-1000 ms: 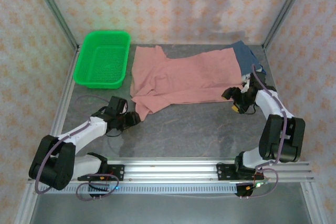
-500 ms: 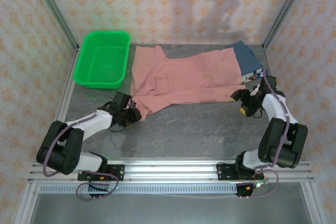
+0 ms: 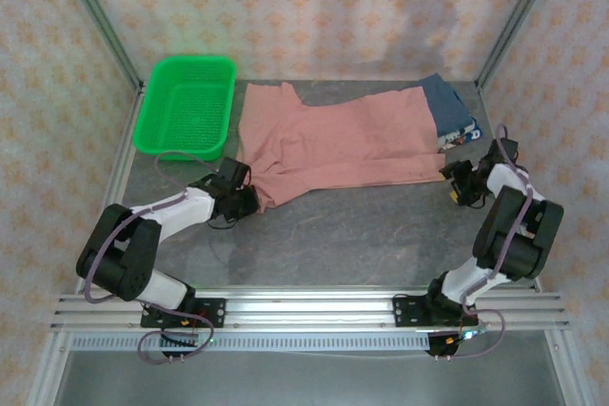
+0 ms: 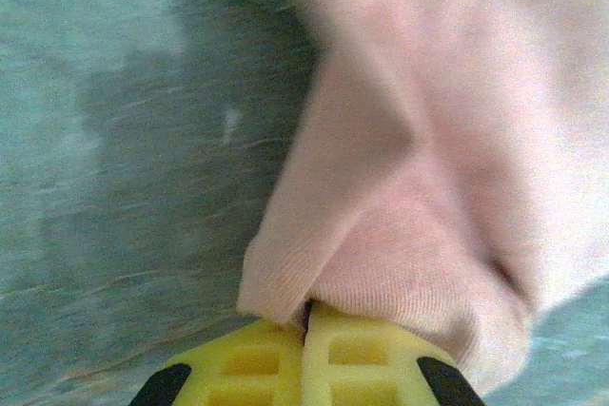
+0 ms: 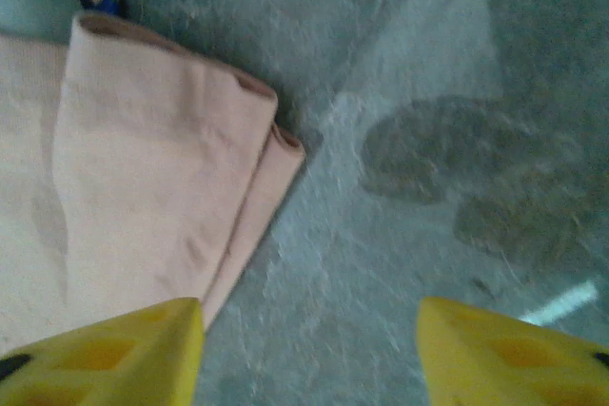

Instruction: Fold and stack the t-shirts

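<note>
Having closed in, pinches the near-left corner of the salmon-pink t-shirt on the far half of the desk with the left gripper, right gripper released beside the near-right corner, probably for folding.

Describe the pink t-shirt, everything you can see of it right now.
The pink t-shirt is soft, dusty salmon knit, plain on the side showing. It lies spread and rumpled, mostly flat, across the far half of the table, not yet folded. Its right edge lies against the blue t-shirt. The left gripper is shut on a bunched near-left corner. The near-right corner is doubled over, and the right gripper is open there, one finger at the cloth's edge.
</note>
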{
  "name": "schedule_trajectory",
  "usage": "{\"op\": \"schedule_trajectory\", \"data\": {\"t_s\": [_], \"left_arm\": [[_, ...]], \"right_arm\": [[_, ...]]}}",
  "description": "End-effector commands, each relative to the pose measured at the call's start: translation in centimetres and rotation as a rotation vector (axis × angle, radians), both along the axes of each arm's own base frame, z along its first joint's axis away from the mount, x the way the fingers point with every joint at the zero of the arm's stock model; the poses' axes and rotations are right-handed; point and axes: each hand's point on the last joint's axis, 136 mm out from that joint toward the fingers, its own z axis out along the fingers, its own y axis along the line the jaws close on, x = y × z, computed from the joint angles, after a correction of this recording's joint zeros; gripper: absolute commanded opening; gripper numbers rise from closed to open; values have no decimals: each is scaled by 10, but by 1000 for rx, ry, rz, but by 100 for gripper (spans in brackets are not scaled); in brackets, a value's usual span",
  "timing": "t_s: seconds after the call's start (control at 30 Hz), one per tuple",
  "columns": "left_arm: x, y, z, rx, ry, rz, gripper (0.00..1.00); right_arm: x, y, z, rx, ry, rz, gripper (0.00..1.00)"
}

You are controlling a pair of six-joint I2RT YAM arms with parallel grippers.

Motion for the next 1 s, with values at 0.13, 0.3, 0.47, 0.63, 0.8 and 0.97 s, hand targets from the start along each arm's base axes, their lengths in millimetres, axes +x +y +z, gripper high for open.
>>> {"op": "schedule_trajectory", "data": {"t_s": [0.13, 0.3, 0.47, 0.63, 0.8, 0.97], "left_arm": [[6, -6, 50, -80, -134, 18, 0], [-3, 1, 55, -67, -131, 33, 0], [-6, 5, 64, -69, -150, 63, 0], [-5, 6, 70, -83, -165, 82, 0], [-7, 7, 70, -79, -159, 83, 0], [-10, 10, 70, -74, -164, 92, 0]], "right_arm": [[57, -32, 7, -44, -98, -49, 53], [72, -37, -8, -10, -69, -57, 48], [68, -35, -19, 9, -39, -67, 46], [62, -27, -31, 35, -15, -49, 46], [66, -18, -32, 58, -15, -30, 45], [63, -12, -30, 50, -3, -8, 44]]}}
